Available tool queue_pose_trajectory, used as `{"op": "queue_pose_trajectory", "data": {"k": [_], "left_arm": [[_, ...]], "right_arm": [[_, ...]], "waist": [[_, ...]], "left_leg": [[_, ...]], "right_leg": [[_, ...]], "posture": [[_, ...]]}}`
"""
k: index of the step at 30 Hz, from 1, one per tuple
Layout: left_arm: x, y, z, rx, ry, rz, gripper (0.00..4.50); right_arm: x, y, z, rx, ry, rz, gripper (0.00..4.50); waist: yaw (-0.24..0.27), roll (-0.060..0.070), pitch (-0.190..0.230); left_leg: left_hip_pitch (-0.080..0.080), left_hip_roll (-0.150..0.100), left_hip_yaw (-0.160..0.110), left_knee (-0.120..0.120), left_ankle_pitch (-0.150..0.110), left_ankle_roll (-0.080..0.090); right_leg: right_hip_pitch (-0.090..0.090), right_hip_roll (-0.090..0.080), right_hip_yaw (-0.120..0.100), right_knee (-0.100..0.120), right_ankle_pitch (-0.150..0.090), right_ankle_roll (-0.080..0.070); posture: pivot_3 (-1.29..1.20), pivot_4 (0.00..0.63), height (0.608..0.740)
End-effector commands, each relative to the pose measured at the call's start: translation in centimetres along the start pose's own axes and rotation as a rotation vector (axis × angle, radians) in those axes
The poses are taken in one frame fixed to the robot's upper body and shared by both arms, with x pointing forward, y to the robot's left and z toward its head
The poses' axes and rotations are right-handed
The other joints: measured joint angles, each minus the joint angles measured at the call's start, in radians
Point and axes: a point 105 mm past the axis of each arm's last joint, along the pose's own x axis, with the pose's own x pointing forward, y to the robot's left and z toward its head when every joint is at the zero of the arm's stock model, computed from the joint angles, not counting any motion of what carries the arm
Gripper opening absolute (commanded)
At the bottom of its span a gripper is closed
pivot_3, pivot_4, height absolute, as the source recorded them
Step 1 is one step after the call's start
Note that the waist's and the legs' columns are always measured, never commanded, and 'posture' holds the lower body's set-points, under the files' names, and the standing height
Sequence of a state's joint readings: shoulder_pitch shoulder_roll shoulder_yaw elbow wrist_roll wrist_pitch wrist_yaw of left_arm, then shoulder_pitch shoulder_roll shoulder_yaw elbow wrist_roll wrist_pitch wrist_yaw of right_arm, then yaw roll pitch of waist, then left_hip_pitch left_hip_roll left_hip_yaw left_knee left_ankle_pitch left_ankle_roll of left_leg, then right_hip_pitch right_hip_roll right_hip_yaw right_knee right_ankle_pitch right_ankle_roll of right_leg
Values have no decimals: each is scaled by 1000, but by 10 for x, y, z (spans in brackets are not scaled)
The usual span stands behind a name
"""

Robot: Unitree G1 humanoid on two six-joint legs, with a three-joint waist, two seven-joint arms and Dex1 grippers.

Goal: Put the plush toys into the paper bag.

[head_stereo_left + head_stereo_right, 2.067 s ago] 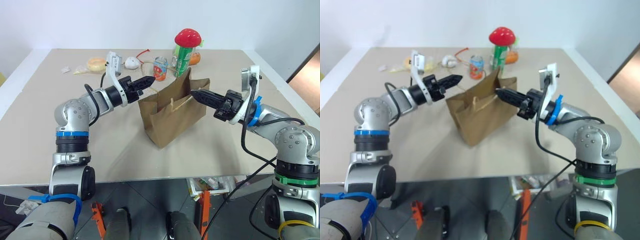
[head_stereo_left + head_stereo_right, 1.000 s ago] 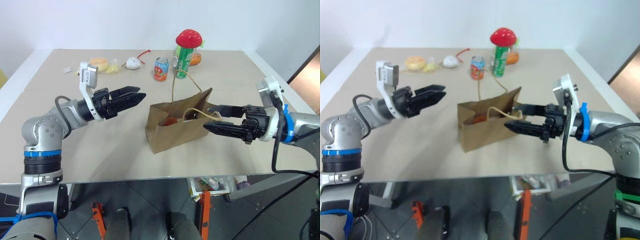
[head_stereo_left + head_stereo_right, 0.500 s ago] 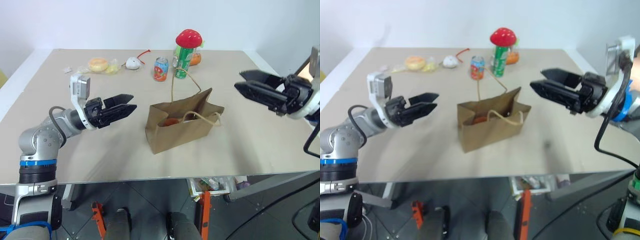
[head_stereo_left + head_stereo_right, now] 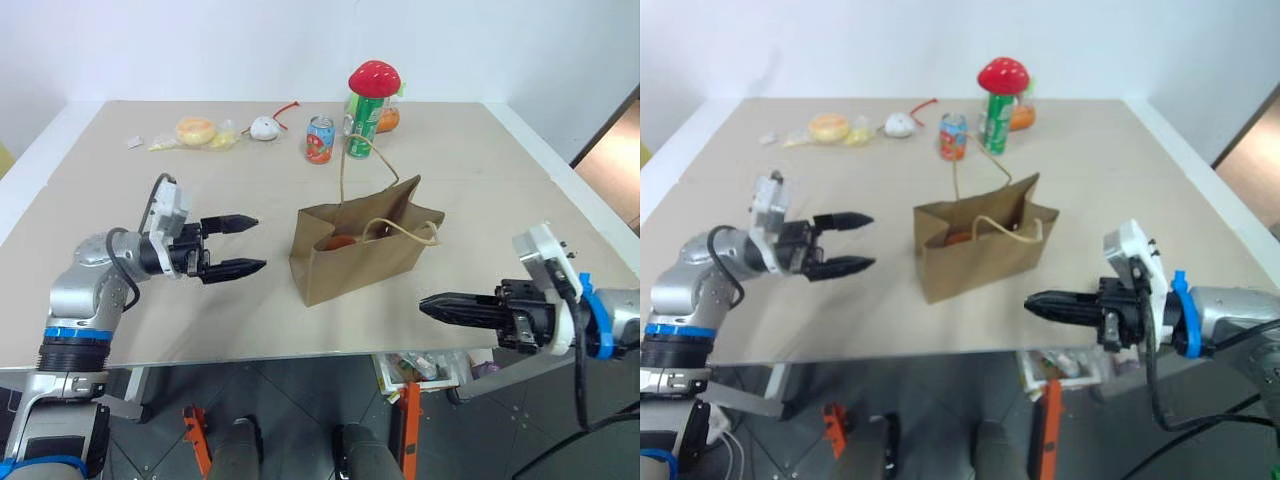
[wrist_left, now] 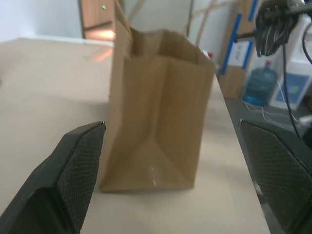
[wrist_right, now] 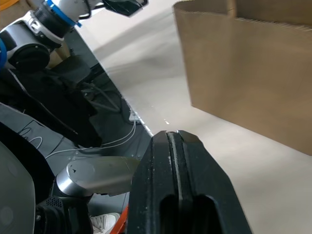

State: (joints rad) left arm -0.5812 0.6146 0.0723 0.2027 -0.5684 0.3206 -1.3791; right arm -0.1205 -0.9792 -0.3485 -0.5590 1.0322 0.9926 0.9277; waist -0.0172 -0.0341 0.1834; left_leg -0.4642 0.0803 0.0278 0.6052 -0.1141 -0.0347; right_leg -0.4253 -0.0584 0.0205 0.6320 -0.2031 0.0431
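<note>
A pale beige worktop point(image 4: 470, 190) with a white rim fills most of the frame, set against a plain white wall; dark tiled floor shows below its near edge. The paper bag point(image 4: 360, 250) stands upright at the centre, mouth open, one loop handle raised, something orange-brown visible inside. Along the far edge, upper centre, stand a red mushroom-capped toy point(image 4: 375, 78), a small can point(image 4: 320, 138), a small white toy point(image 4: 265, 127) and a yellow item point(image 4: 195, 130). The left gripper point(image 4: 245, 245), left of the bag, has its jaws spread, empty. The right gripper point(image 4: 432, 305), lower right at the near edge, has its jaws pressed together.
</note>
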Motion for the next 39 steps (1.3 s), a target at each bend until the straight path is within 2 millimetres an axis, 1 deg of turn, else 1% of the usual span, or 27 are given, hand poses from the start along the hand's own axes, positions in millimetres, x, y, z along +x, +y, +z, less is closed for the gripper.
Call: {"op": "queue_pose_trajectory", "data": {"k": [1,4,7,13,16,19,24,27,31,35,39], "left_arm": [[9,4,14,20,-46,-29,4500],[18,5,10,40,-26,-58,4500],[26,9,9,65,-27,-56,4500],[35,15,7,108,-30,-39,4500],[37,22,4,127,-28,-8,4500],[40,25,3,129,-31,-3,4500],[47,19,3,105,-42,-46,4500],[51,15,2,93,-48,-71,4500],[54,12,2,89,-47,-82,4500],[55,14,1,90,-45,-72,4500],[55,19,3,95,-56,-36,4500]], "right_arm": [[18,-12,0,-52,-4,-60,78],[34,-17,3,-75,-22,-63,78],[44,-23,9,-105,-47,-78,78],[60,-53,12,-160,-61,-228,78],[66,-59,16,-175,-80,-254,78],[70,-62,19,-192,-96,-267,78],[75,-66,28,-196,-141,-290,78],[79,-65,31,-199,-155,-289,78],[81,-64,34,-200,-170,-289,78],[78,-63,36,-189,-187,-287,78],[79,-55,41,-178,-215,-254,78]], "waist": [[0,0,0],[0,0,0],[0,0,0],[0,0,0],[0,0,0],[0,0,0],[0,0,0],[0,0,0],[0,0,0],[0,0,0],[0,0,0]], "left_leg": [[0,0,0,0,0,0],[0,0,0,0,0,0],[0,0,0,1,1,2],[-1,0,0,0,2,3],[-1,0,0,0,2,3],[-1,0,0,0,2,3],[-1,0,0,0,2,3],[-1,0,0,0,2,3],[-1,0,0,0,2,3],[-1,0,0,0,2,3],[-1,0,0,0,2,3]], "right_leg": [[0,0,0,0,0,0],[0,0,0,0,2,0],[0,0,0,0,1,0],[0,1,0,0,-1,2],[0,1,0,0,-2,3],[0,2,0,0,-1,3],[0,1,0,0,-1,3],[0,2,0,0,-1,3],[0,2,0,0,-1,3],[0,2,0,0,-1,3],[0,2,0,0,-1,3]], "posture": [[0,150,740],[0,150,740],[0,150,740],[0,150,740],[0,150,740],[0,150,740],[0,150,740],[0,150,740],[0,150,740],[0,150,740],[0,150,740]]}}
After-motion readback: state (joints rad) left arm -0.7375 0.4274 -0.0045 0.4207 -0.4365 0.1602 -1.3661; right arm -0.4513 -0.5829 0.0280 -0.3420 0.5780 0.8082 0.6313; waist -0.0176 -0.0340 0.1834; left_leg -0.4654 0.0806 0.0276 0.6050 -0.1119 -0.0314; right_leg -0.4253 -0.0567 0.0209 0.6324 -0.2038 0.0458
